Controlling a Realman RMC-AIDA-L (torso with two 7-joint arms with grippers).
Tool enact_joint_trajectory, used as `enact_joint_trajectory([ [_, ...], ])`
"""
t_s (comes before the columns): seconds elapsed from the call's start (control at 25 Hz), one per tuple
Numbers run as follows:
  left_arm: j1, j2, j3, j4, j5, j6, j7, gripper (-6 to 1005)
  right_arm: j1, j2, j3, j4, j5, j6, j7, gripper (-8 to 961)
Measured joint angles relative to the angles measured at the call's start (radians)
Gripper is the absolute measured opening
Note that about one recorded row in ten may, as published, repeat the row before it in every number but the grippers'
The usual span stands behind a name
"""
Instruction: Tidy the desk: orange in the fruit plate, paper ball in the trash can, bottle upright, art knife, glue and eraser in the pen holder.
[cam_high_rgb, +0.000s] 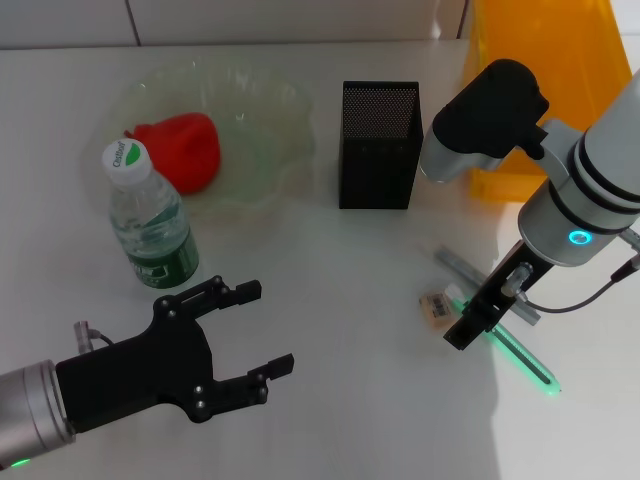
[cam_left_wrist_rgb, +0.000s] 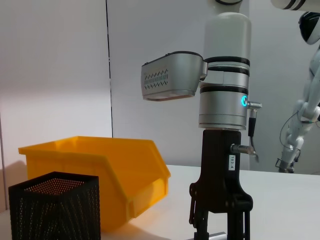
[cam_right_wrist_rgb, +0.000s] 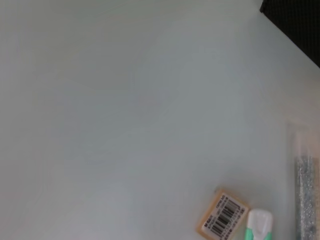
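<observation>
White table (cam_high_rgb: 330, 300) fills the head view, with the trash can (cam_high_rgb: 545, 70) at about one o'clock and the pen holder (cam_high_rgb: 378, 145) near twelve. The red pepper (cam_high_rgb: 185, 148) already sits in the fruit plate (cam_high_rgb: 270, 110) at ten o'clock, and the bottle (cam_high_rgb: 150, 215) stands upright just in front of it.

The right pincer (cam_high_rgb: 468, 328) hangs low at four o'clock, over the small items left on the table; its jaws are parted. The eraser (cam_high_rgb: 437, 306) lies just beside it, toward nine o'clock from the tip, its long side roughly pointing at the pen holder. A green-tipped stick (cam_high_rgb: 520, 358) runs out toward five o'clock. The right arm looks clearly nearer.

The left pincer (cam_high_rgb: 250, 340) rests at seven o'clock, jaws spread and empty.
</observation>
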Motion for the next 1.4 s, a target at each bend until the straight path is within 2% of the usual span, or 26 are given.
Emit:
enact_joint_trajectory([
  [0.36, -0.003, -0.001, 0.003, -0.003, 0.000, 0.001, -0.001, 802, 0.001, -0.001, 0.001, 0.016, 0.002, 0.001, 0.000, 685],
  [0.56, -0.004, -0.001, 0.005, 0.001, 0.000, 0.002, -0.001, 802, 0.000, -0.001, 0.002, 0.016, 0.001, 0.002, 0.000, 485],
  [0.92, -0.011, 0.000, 0.008, -0.003, 0.000, 0.000, -0.002, 802, 0.007, -0.001, 0.003, 0.033, -0.006, 0.003, 0.000, 333],
  [1.4, -0.015, -0.001, 0.011, 0.003, 0.000, 0.012, -0.002, 802, 0.009, -0.003, 0.003, 0.051, -0.010, 0.027, -0.011, 307],
])
